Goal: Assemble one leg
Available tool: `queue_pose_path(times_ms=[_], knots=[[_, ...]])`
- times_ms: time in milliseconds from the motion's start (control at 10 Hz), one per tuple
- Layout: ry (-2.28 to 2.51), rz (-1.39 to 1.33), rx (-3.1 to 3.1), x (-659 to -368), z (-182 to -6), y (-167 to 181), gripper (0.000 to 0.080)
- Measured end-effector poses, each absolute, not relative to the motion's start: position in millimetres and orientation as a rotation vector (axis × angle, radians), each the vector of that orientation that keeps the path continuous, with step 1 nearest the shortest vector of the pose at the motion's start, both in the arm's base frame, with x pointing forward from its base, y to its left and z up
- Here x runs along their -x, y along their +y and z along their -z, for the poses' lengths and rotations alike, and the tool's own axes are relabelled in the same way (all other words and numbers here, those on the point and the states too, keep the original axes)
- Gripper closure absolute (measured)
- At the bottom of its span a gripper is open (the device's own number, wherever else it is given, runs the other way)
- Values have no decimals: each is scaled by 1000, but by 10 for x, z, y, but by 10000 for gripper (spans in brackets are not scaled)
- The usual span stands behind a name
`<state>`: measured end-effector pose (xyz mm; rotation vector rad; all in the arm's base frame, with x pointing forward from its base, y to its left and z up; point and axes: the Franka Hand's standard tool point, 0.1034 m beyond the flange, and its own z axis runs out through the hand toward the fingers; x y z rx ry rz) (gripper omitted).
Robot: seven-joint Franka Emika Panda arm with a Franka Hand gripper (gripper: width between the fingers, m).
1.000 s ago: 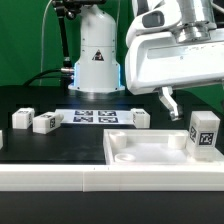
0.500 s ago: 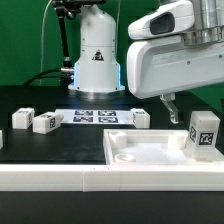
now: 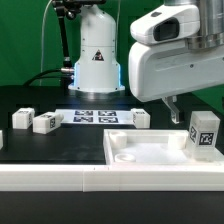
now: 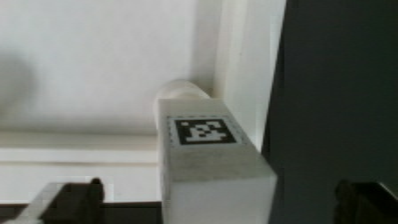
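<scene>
Standing upright at edge of white panel (image 3: pixel 140 152), exterior view's right, leg (image 3: pixel 204 131) kept its sides clear, likely so fingers (image 4: pixel 54 203) could drop straight over it. Fingers hung above, spread wider than leg, one either side; touched nothing, held nothing.

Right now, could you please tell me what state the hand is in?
Hand: open, holding nothing; its fingers stand wide apart on either side of the leg, not touching it.
</scene>
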<state>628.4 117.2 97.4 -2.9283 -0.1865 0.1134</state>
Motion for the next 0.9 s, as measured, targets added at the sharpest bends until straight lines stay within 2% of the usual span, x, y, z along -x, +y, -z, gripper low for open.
queue_pose_path(times_ms=[200,700,800,900], knots=[[-103,-103,2967,-6287,-988,1241,151],[-102,-57,3014,-6253,-833,1271,151],[-122,-57,3013,-6254,-832,1263,238],[-131,-56,3012,-6258,-836,1261,384]])
